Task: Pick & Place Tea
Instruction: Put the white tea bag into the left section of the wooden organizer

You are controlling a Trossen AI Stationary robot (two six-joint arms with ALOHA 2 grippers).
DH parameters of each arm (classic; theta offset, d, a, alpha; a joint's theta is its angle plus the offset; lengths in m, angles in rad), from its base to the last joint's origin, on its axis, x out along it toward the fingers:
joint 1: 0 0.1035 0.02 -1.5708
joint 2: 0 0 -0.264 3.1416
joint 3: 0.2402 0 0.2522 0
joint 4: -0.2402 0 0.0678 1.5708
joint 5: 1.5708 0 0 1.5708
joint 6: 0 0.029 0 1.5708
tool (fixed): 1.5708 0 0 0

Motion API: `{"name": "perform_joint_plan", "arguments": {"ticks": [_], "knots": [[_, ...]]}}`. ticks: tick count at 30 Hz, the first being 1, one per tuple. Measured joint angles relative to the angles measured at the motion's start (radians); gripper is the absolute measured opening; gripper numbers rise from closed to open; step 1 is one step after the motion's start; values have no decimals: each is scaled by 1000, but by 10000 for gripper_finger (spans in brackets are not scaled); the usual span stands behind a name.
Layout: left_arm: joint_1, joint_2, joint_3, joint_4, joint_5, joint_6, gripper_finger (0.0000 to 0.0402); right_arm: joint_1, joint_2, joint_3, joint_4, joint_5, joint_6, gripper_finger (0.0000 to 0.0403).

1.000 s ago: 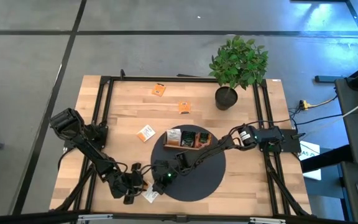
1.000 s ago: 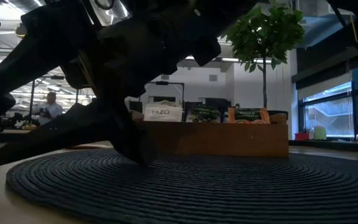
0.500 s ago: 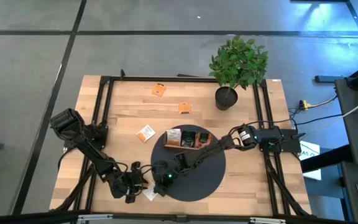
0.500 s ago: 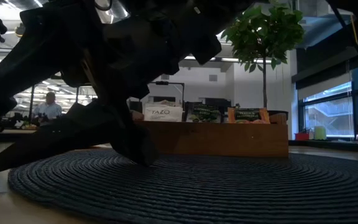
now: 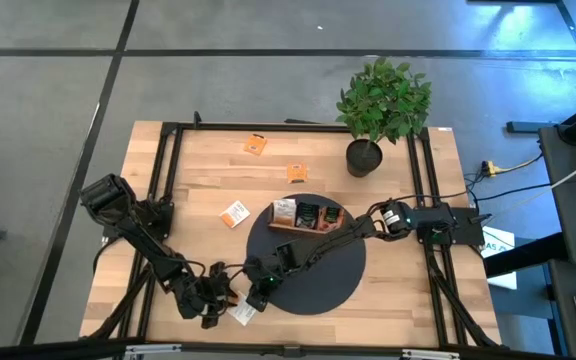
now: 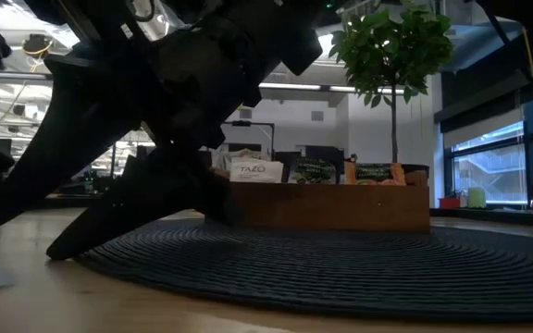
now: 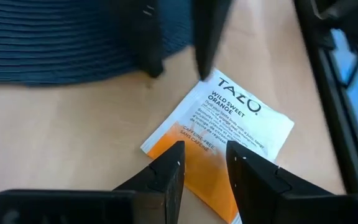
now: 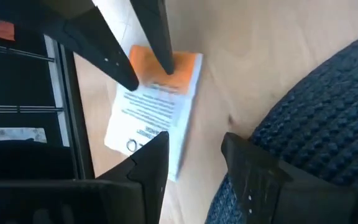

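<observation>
sachet (image 7: 219, 140) | flat on table | apparently touching left hand (image 7: 204, 163) fingertips

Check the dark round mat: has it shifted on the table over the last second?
Yes. In the high view the dark round mat, carrying the wooden tray, has slid toward the potted plant; the right gripper sits at its edge.

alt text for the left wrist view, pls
A white-and-orange Tazo sachet lies flat on the wooden table, just off the edge of the dark woven mat. The left gripper hovers open over its orange end, while the right gripper points down by its white end, also open.
</observation>
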Motion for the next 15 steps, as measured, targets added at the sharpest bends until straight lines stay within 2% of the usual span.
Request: {"name": "perform_joint_plan", "arguments": {"ticks": [15], "knots": [[45, 0, 0, -42, -125, -104, 116, 0, -1, 2, -36, -48, 28, 161]]}}
